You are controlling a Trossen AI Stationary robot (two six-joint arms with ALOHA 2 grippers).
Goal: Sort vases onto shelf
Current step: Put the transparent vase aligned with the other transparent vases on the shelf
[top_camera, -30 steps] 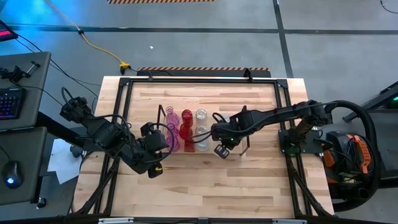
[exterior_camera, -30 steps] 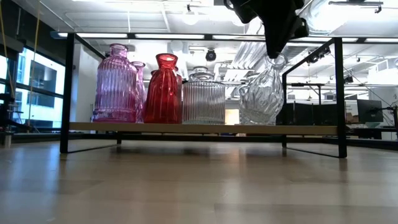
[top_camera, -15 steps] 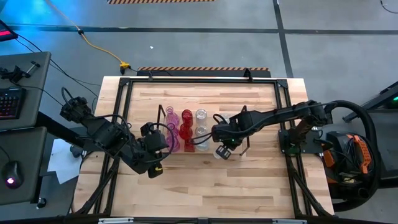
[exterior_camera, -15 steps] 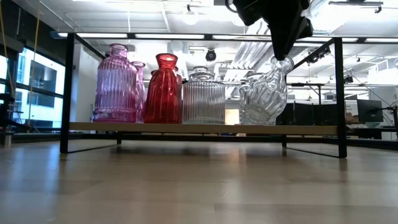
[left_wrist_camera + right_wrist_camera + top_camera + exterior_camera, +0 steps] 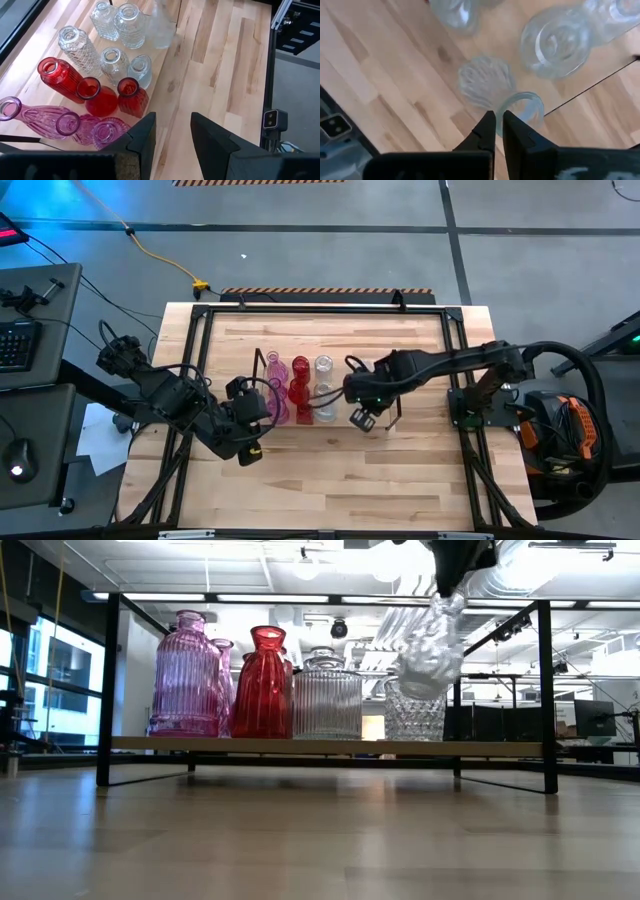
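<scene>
Above shelf [image 5: 300, 746], gripper-held clear vase [image 5: 428, 640].

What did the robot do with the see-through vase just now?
The right gripper, shut on the clear vase by its rim, lifted it up off the shelf. The other vases and the left gripper stayed put.

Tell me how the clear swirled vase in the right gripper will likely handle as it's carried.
The clear swirled vase hangs tilted above the shelf, pinched at its rim by the right gripper, so it may swing. Smooth glass probably slips easily. It looks thin and fragile, so touching neighbouring vases could chip it.
</scene>
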